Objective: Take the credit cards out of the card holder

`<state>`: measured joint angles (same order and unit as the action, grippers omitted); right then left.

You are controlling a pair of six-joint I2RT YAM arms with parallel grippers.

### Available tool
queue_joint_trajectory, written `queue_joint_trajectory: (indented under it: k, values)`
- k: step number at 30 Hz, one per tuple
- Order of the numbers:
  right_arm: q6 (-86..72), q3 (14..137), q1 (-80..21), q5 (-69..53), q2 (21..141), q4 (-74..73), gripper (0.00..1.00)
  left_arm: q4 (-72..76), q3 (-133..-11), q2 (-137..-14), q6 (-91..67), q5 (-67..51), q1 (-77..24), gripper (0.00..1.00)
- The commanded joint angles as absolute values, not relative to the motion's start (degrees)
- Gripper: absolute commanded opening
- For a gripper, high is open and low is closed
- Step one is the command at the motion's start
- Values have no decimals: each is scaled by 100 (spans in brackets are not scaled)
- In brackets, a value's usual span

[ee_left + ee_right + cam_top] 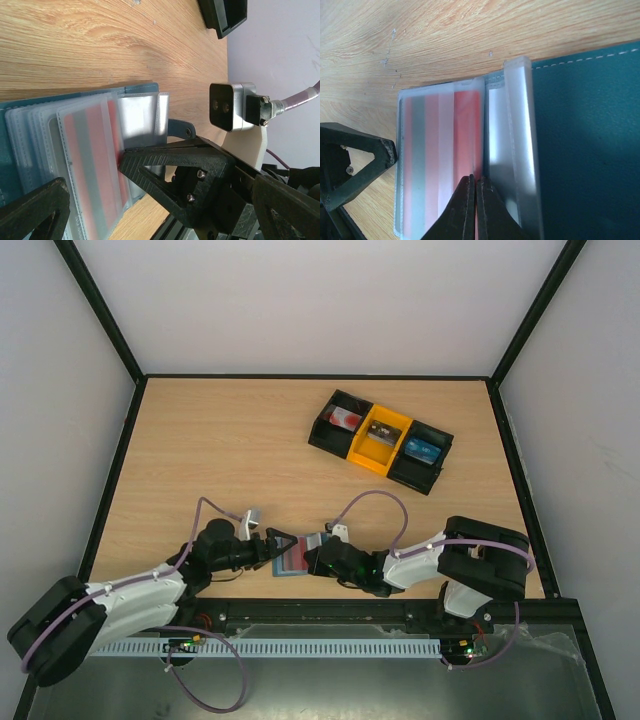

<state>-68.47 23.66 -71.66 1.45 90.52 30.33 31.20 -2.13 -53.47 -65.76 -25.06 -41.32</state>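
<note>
Finds the card holder (290, 562) open on the tabletop (220, 440) at its near edge, red-striped card (440, 160) in its sleeve. Has left fingers (273, 543) spread wide alongside, right fingers (474, 200) pressed together at that card's edge. Seems hardly begun pulling it.

From above, the card holder (295, 562) by the table's near edge is mostly hidden under the left gripper (280, 545) and the right gripper (310, 560). The credit cards (347, 419) in the tray (322, 436), toward the far right corner, are too small to read. In the left wrist view the holder runs off the left and bottom edges. In the right wrist view a red and grey striped thing (440, 150) sits in a cloudy pocket — too blurry to name. The right gripper's tips press together there, the rest cut off below — whether they pinch anything cannot be told.
</note>
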Motion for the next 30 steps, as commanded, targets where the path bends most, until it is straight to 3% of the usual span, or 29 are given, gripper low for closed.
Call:
queue_joint_trajectory:
  k: [1,30]
  values:
    - [-6915,2186,-7216,202,9165,2826,2,3381,-228,-5459,-6506,-2485,-4096,100]
    - [-7072,2053,-7225,61,9308,3313,2,4030,-372,-6168,-6557,-2611,-4131,100]
